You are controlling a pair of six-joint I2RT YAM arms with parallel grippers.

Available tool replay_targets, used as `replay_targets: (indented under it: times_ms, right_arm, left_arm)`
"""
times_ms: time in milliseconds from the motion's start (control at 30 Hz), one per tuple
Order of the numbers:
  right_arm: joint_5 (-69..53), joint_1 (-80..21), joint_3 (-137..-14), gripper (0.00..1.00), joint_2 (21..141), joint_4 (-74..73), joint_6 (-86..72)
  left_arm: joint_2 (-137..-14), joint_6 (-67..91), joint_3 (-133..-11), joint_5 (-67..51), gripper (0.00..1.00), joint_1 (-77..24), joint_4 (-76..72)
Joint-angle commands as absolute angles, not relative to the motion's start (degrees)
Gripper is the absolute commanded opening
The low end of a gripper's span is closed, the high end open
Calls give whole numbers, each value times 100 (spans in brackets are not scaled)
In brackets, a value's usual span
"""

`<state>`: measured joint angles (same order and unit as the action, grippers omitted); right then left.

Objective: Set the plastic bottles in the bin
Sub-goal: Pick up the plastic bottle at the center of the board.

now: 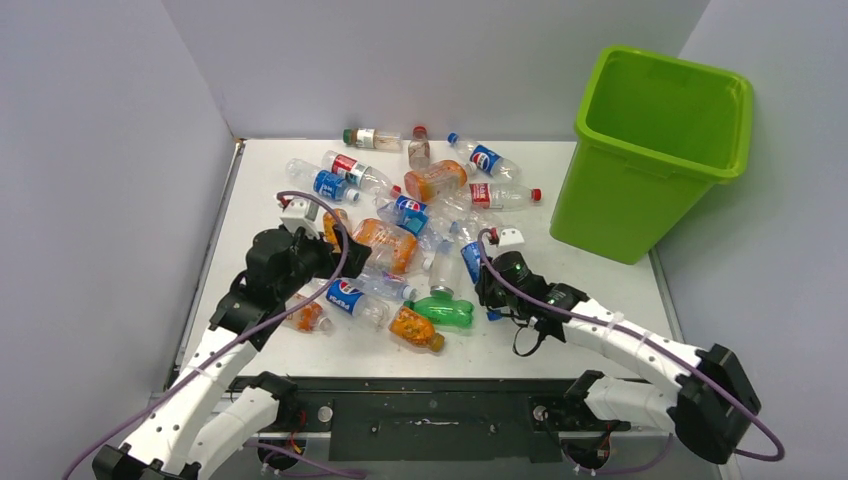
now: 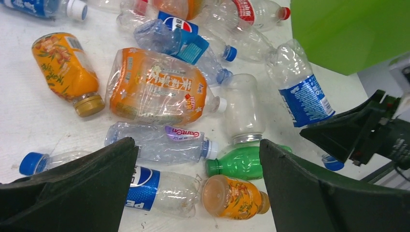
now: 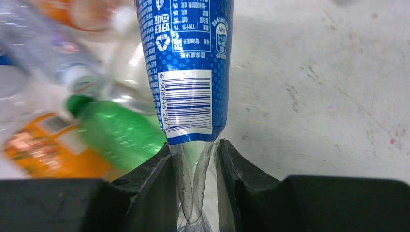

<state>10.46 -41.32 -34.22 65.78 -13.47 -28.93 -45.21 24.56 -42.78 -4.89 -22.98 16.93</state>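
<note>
On the desk (image 1: 580, 275), the right pincer (image 3: 195, 151) pinches a squashed blue-label bottle (image 3: 186, 72). The left pincer (image 2: 197, 141) hangs wide open over the other bottles (image 2: 154, 87), holding nothing.

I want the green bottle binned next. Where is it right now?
In the top view the green bottle lies on its side at the pile's near edge, between a small orange bottle on its left and the right gripper on its right.

White arms (image 1: 640, 345), black joints (image 1: 715, 400), purple cables (image 1: 344, 245)
</note>
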Motion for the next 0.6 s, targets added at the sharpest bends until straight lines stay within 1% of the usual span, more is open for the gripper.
replay_targets:
  times_ms: [0,67,133,167,233,300,400,567]
  right_arm:
    - [473,-4382,-4277,5,5948,-2412,-2565]
    - [-202,-4394,-4498,5,5885,-2718,-2432]
    - [-750,-4406,-4724,5,5888,-3000,-2327]
    - [-994,-4406,-4830,5,5895,-3128,-2268]
    - [-1307,-4429,-5037,5,5902,-3358,-2193]
    - [-1665,-4469,-5187,5,5875,-3506,-2032]
    - [-1917,-4578,-5437,5,5867,-3737,-1873]
    - [-1575,-4682,-5695,5,5820,-4079,-1791]
  left_arm:
    - [-4345,2178,-4389,-818,96,-2597,836]
    - [-4166,1830,-4284,-1058,96,-2970,351]
    - [-4087,1134,-4406,-1304,96,-3370,261]
    - [-4130,642,-4633,-1395,96,-3605,504]
    - [-4325,-492,-5197,-1537,96,-4159,1635]
    - [-4473,-1556,-5482,-1457,96,-4713,2283]
    - [-4535,-2804,-5344,-943,96,-5371,2606]
    - [-5101,-4310,-5218,701,96,-6134,2730]
